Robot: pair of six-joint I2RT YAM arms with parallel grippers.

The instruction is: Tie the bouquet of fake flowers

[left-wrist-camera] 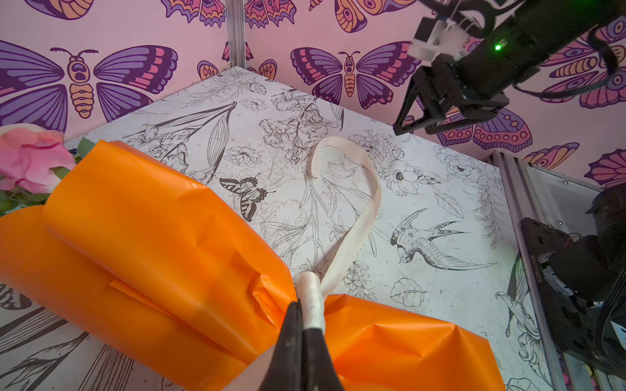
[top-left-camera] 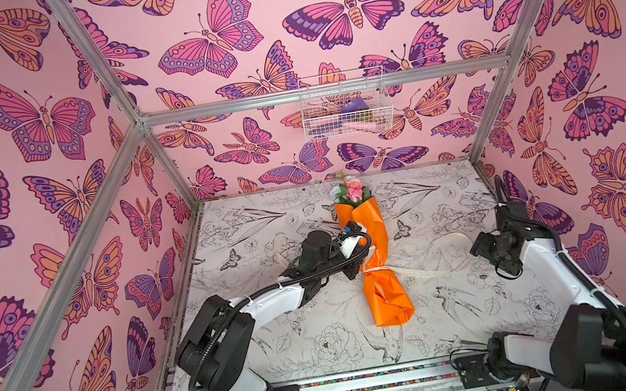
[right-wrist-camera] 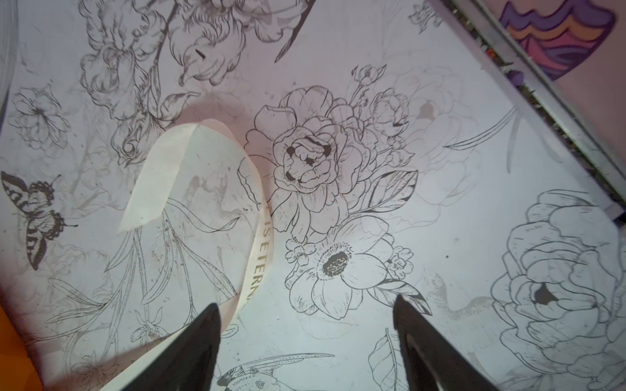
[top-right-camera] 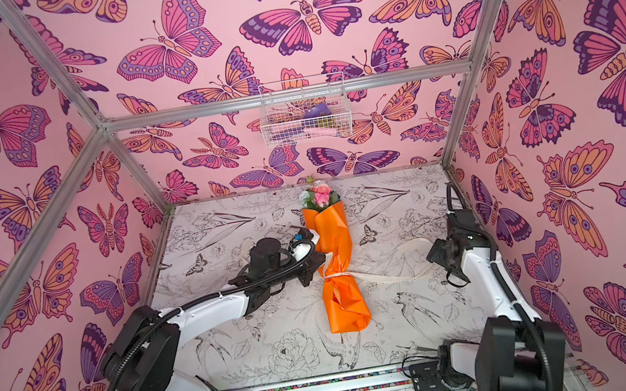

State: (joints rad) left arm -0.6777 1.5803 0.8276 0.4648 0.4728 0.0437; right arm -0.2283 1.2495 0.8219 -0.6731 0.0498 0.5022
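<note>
Your left gripper (left-wrist-camera: 301, 321) is pinched tight on the cream ribbon (left-wrist-camera: 352, 230) at the waist of the bouquet of fake flowers (top-left-camera: 387, 299). Your right gripper (right-wrist-camera: 306, 304) stands wide w/ nothing btwn its fingers; the ribbon passes just beside one. The bouquet lies mid-table (top-left-camera: 266, 228), long axis front-to-back, blooms near the far edge, w/ room on both sides.

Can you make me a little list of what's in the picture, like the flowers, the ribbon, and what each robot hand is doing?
bouquet: fake flowers wrapped in orange paper, lying on the table, blooms toward the back wall
ribbon: cream, wound around the bouquet's middle, loose end curling over the table
left gripper: jaws shut on the ribbon at the bouquet's middle
right gripper: jaws open, holding nothing, near the loose ribbon
bow: none seen
</note>
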